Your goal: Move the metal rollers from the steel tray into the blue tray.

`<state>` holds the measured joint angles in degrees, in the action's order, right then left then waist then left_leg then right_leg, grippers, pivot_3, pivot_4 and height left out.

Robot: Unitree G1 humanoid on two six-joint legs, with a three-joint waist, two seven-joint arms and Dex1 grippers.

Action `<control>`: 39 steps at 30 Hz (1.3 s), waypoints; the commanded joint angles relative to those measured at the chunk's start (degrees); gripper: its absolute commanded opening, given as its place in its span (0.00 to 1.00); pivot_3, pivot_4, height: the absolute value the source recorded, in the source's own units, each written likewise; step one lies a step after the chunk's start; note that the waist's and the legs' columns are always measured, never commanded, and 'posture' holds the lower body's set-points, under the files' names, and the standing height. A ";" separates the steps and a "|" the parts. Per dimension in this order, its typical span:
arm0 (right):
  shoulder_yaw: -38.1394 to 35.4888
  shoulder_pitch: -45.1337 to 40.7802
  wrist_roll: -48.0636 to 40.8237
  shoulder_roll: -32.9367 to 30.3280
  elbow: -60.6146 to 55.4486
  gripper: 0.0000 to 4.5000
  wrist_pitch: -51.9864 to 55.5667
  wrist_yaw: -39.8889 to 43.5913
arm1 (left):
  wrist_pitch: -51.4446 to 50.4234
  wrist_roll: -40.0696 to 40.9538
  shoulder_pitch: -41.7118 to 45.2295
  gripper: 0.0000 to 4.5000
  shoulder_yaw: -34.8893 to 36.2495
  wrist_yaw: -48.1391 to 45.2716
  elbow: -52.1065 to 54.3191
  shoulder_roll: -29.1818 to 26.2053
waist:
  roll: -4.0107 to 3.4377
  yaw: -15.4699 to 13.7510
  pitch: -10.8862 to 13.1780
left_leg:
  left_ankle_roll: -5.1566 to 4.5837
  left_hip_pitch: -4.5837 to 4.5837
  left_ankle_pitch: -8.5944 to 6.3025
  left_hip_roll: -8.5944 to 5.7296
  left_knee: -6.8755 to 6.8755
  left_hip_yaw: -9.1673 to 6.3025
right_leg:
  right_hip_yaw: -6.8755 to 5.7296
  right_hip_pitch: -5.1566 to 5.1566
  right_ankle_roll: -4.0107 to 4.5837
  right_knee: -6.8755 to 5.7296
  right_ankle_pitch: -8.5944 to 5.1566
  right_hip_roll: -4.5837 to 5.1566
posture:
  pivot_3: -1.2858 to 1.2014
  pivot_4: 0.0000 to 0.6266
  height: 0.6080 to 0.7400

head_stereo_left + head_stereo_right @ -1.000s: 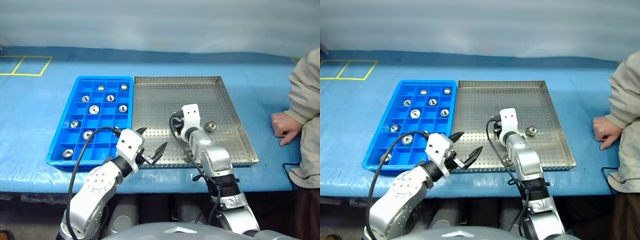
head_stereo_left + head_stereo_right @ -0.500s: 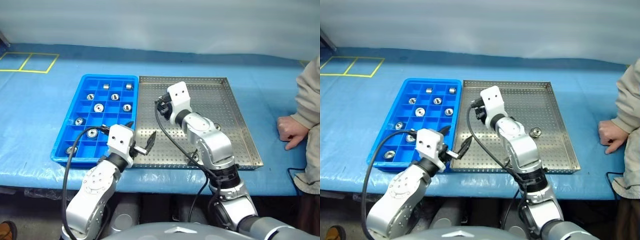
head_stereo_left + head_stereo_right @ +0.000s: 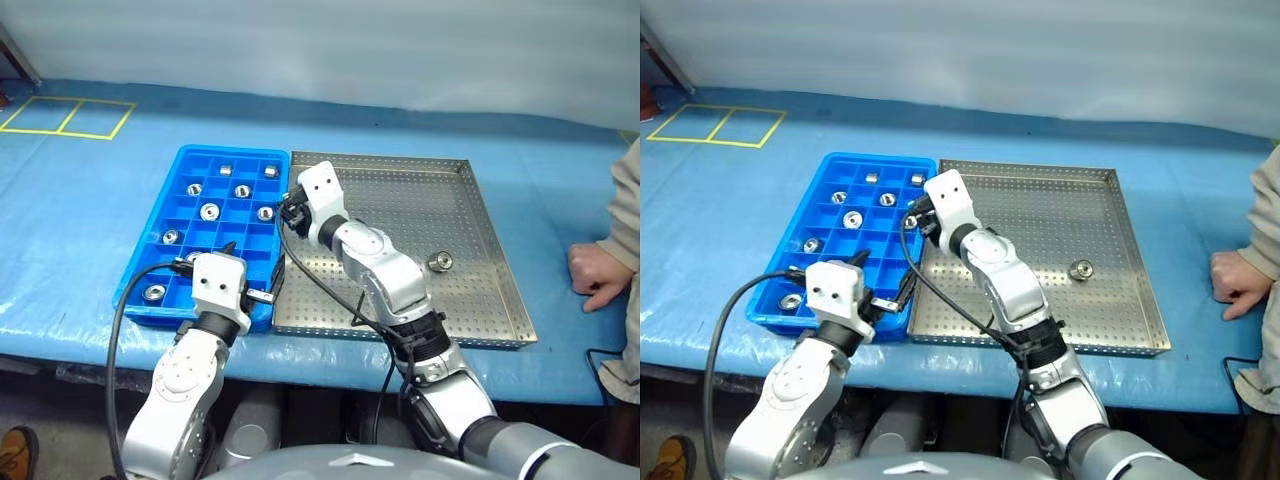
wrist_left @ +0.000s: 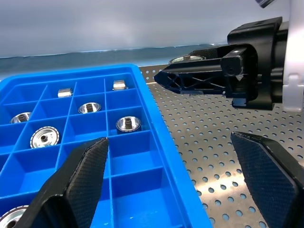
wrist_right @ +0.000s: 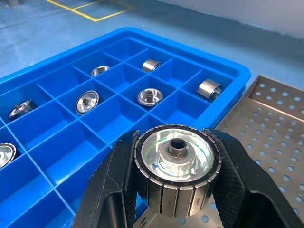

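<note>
Blue-covered workbench (image 3: 90,190) w/ pale wall (image 3: 320,45) behind.
Yellow tape squares (image 3: 68,117) mark far left corner; even, flat lighting.

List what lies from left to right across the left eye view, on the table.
yellow floor-tape square → blue tray → right gripper holding a metal roller → steel tray → loose roller → person's hand

The metal roller (image 5: 176,164) shines mirror-bright on its face, with a ribbed side, between matt, finely textured black fingers (image 5: 116,190). Beside it, the blue tray (image 5: 118,118) is smooth, glossy plastic; the steel tray (image 3: 450,190) is dull, perforated metal.
</note>
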<state>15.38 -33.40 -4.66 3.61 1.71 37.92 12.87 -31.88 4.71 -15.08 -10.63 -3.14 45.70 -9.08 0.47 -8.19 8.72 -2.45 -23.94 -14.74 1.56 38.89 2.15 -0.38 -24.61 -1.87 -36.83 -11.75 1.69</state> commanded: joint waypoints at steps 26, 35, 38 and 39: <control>-1.31 -7.78 0.41 4.40 19.83 0.38 -11.24 3.61 | 3.41 -4.50 -5.87 1.00 -0.07 3.75 4.89 3.19 | 0.00 -12.32 0.00 | 0.37 -0.51 -0.12 0.14 -0.07 -0.12 | -0.44 -0.53 0.04 0.00 -0.08 -0.17 | 0.74 0.24 1.00; -3.09 -5.28 1.02 1.06 16.22 0.38 -9.52 3.21 | 3.21 -4.05 -4.43 1.00 -0.51 2.31 3.42 3.10 | -0.01 -15.49 -0.01 | 0.56 -0.83 -0.06 0.03 -0.05 -0.02 | -0.57 -0.82 -0.06 -0.02 -0.01 -0.30 | 0.72 0.24 1.00; -3.51 -4.25 1.22 0.19 14.70 0.38 -8.58 2.84 | 3.04 -3.78 -3.91 1.00 -0.60 1.77 3.01 3.10 | -0.01 -15.60 -0.01 | 0.58 -0.83 -0.06 0.04 -0.05 -0.01 | -0.61 -0.81 -0.04 -0.02 -0.02 -0.30 | 0.71 0.24 1.00; -3.69 -3.98 1.28 0.00 14.35 0.38 -8.30 2.61 | 2.99 -3.76 -3.75 1.00 -0.66 1.59 2.86 3.06 | -0.02 -15.57 -0.02 | 0.57 -0.83 -0.06 0.04 -0.05 0.00 | -0.61 -0.81 -0.04 -0.02 -0.02 -0.30 | 0.71 0.24 1.00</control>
<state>12.76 -37.25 -3.48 3.74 18.90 29.41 16.05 -29.71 0.65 -19.17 -10.86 -1.16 47.67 -6.07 0.45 -23.76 8.70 -1.87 -24.78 -14.80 1.59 38.84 2.16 -0.98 -25.43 -1.91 -36.86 -11.77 1.39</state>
